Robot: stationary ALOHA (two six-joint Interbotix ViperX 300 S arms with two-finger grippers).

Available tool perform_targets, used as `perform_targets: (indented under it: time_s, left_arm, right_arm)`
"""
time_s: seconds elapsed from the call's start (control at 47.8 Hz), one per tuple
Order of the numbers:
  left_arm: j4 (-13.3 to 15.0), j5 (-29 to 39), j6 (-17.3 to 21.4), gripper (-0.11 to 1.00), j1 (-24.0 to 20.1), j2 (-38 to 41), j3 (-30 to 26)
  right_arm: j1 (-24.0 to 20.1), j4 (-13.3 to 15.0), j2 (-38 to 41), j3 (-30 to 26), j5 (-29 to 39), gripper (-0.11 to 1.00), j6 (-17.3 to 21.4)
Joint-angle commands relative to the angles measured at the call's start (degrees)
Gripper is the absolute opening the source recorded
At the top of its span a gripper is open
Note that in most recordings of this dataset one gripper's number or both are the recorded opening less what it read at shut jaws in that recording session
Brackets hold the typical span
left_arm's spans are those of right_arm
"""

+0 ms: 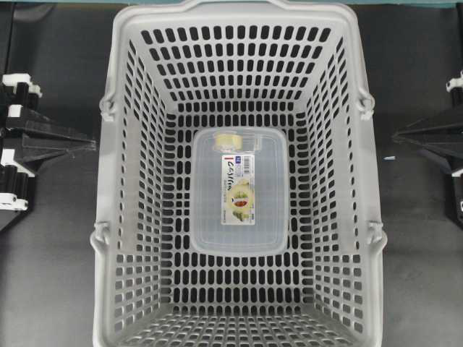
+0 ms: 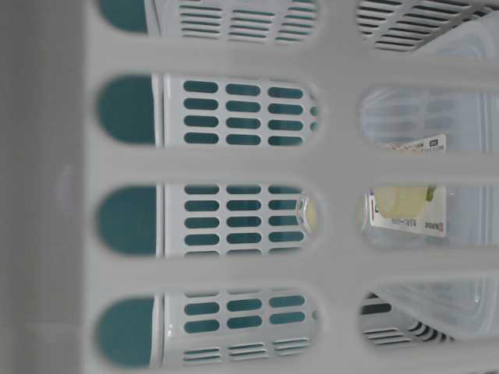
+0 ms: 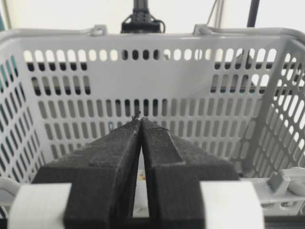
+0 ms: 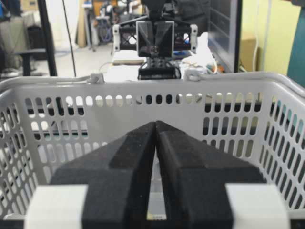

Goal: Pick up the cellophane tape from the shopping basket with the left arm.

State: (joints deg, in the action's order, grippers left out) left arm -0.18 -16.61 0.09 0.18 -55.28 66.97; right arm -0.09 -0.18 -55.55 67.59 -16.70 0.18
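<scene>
Nothing done yet: cellophane tape (image 1: 231, 140) lying in shopping basket (image 1: 116, 217) on clear box (image 1: 239, 217), left gripper (image 3: 141, 120) pinched closed, empty, parked outside.

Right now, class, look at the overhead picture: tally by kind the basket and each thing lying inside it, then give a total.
Basket: 1
Clear plastic box: 1
Roll of tape: 2
Total: 4
</scene>
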Motion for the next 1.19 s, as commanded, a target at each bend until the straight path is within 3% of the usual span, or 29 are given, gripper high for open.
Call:
perform_targets:
  time_s: [0.0,0.084,0.272,0.503,0.754,1.026,1.089,1.173]
  left_arm:
    - [-2.4,3.2,-1.3,0.06,-0.4,0.6,-2.9]
    - [-2.4,9.5,-2.4,0.0,-0.4,1.6,-6.5]
    - [-2.4,25.6,-5.0,0.0,-0.3,5.4,-16.8]
    - [-2.4,40.3,-5.9,0.0,2.3,16.0,-31.9]
    - [-2.4,51.2,-6.0,0.0,3.9,27.8,-42.9]
    - [-2.4,58.5,-5.9,0.0,5.3,39.3,-52.3]
    - [-2.4,60.4,-5.9,0.0,5.4,41.7,-53.9]
    - [-2.4,62.1,-5.8,0.0,5.4,44.9,-55.8]
  right_arm:
    - [-0.2,-0.1,0.4,-1.1,-0.4,0.01,0.4]
    - [-0.2,-0.6,-0.1,-1.1,-0.3,0.01,1.0]
    - [-0.2,-0.6,-1.1,-1.3,0.0,0.01,1.7]
    - [-0.2,-0.6,-1.1,-1.3,0.9,0.01,1.7]
    - [-0.2,-0.6,-1.2,-1.1,2.9,0.01,1.8]
    - [-0.4,-0.7,-1.3,-1.3,6.0,0.01,1.9]
    - [-0.6,-0.7,-1.4,-1.3,6.6,0.06,1.9]
    - [-0.9,-0.7,-1.5,-1.3,7.0,0.21,1.9]
